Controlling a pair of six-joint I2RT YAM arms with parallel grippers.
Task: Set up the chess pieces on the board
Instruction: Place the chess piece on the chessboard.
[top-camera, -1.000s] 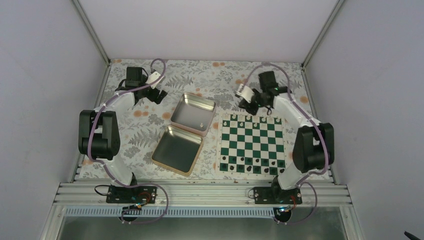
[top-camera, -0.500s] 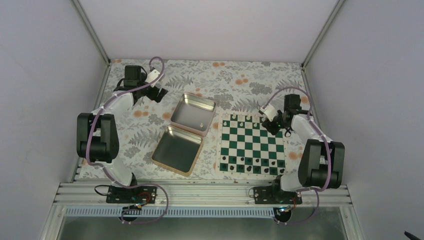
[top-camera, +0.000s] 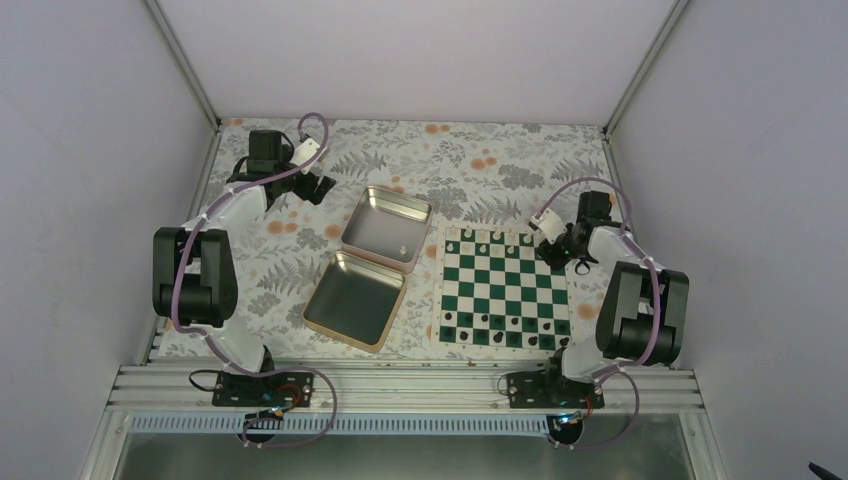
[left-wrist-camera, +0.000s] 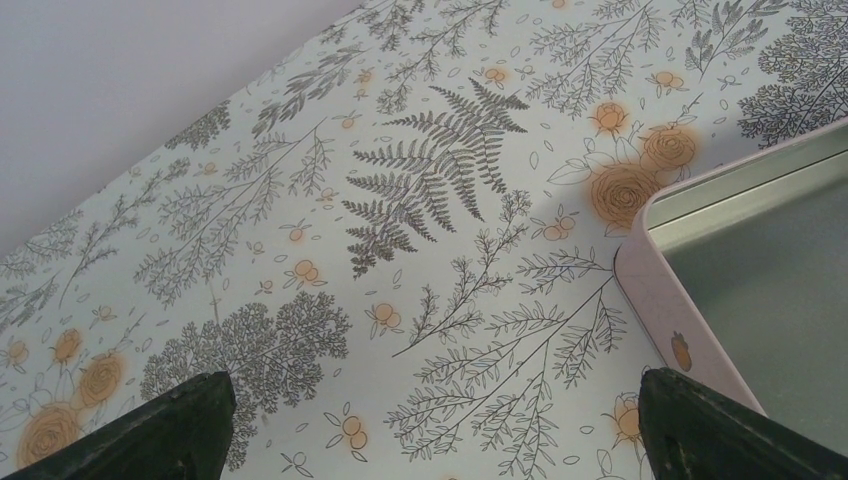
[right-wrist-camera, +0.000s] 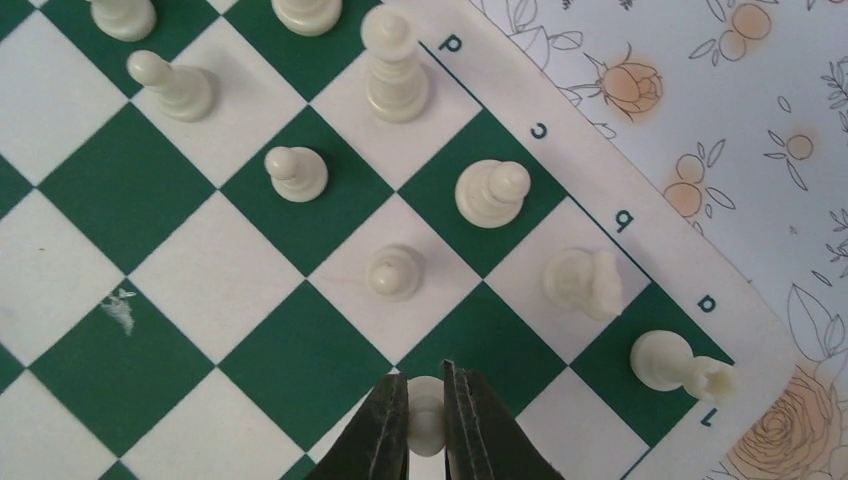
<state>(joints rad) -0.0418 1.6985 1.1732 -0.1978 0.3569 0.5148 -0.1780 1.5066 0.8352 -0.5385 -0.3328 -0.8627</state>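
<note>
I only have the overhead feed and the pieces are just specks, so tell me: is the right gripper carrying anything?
Observer: Yes. The wrist view shows the right gripper shut on a cream-white piece.
Operator: Where's a gap in the pawn row there?
Observer: Several pawns stand there; the green square in front of the knight is bare.
Operator: And the left gripper?
Observer: The left gripper is open and empty above the tablecloth, beside the tin corner.
</note>
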